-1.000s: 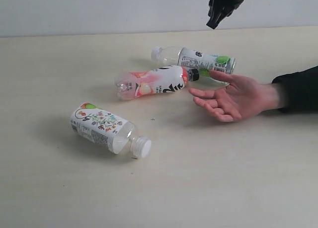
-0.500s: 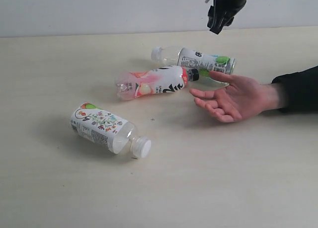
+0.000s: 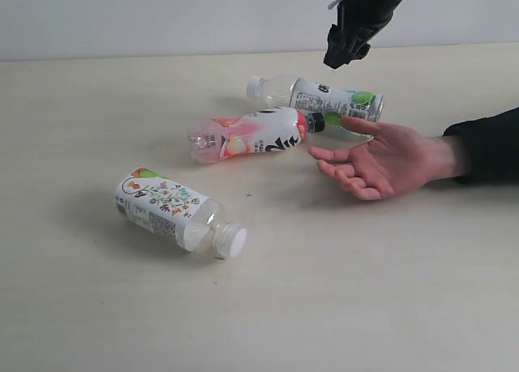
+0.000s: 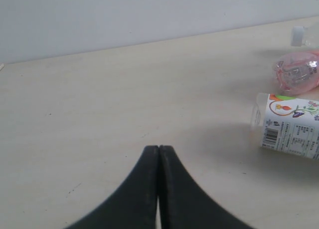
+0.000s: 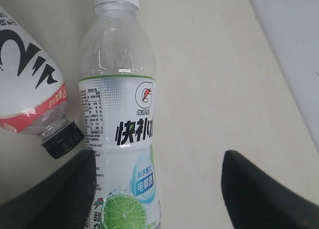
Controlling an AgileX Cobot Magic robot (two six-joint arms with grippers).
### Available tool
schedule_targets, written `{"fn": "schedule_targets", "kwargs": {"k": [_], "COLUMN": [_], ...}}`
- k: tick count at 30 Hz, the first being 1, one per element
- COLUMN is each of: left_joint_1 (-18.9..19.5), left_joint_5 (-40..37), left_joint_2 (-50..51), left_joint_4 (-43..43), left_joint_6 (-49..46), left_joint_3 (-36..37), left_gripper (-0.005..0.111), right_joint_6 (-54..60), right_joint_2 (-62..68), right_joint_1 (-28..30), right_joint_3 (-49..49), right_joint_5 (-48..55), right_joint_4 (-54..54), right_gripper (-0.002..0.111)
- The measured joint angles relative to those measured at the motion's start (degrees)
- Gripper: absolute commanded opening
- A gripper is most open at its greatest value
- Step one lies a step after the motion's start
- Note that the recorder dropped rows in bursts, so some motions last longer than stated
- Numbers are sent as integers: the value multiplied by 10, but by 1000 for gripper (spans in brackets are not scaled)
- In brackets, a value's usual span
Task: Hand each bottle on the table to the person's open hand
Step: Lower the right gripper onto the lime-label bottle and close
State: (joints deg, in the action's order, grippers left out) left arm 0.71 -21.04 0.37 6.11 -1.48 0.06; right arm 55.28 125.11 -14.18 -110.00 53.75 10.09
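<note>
Three bottles lie on their sides on the beige table (image 3: pixel 340 299). A white-capped lime-label bottle (image 3: pixel 320 97) (image 5: pixel 122 134) lies farthest back. A pink-white bottle with a black cap (image 3: pixel 251 134) (image 5: pixel 30 97) lies in front of it. A squat floral bottle (image 3: pixel 174 210) (image 4: pixel 291 126) lies at the front left. The person's open hand (image 3: pixel 381 160) rests palm up at the right, fingertips near the black cap. My right gripper (image 3: pixel 339 52) (image 5: pixel 159 174) hangs open above the lime bottle, not touching it. My left gripper (image 4: pixel 158 149) is shut and empty, held well above bare table.
A pale wall (image 3: pixel 162 15) rises behind the table's far edge. The person's black sleeve (image 3: pixel 486 145) reaches in from the right edge. Bare tabletop spreads across the front and the left side.
My right gripper has spread its fingers wider and moved left and slightly down, toward the lime bottle. The bottles and the hand have stayed put.
</note>
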Motion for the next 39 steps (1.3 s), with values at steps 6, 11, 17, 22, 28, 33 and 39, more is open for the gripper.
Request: {"fn": "schedule_targets", "kwargs": {"k": [6, 11, 17, 22, 28, 33, 39], "left_joint_1": [0, 0, 0, 0, 0, 0, 0], "left_joint_5": [0, 0, 0, 0, 0, 0, 0], "left_joint_2": [0, 0, 0, 0, 0, 0, 0], "left_joint_4": [0, 0, 0, 0, 0, 0, 0], "left_joint_6": [0, 0, 0, 0, 0, 0, 0], "left_joint_3": [0, 0, 0, 0, 0, 0, 0], "left_gripper": [1, 1, 1, 1, 1, 1, 1], "right_joint_6": [0, 0, -10, -10, -10, -10, -10], "right_joint_2": [22, 51, 60, 65, 100, 107, 112], "right_joint_1": [0, 0, 0, 0, 0, 0, 0], "right_joint_3": [0, 0, 0, 0, 0, 0, 0], "right_joint_5": [6, 5, -6, -7, -4, -4, -4], "right_joint_4": [0, -14, -43, -43, -43, -44, -44], "right_gripper": [68, 71, 70, 70, 70, 70, 70]}}
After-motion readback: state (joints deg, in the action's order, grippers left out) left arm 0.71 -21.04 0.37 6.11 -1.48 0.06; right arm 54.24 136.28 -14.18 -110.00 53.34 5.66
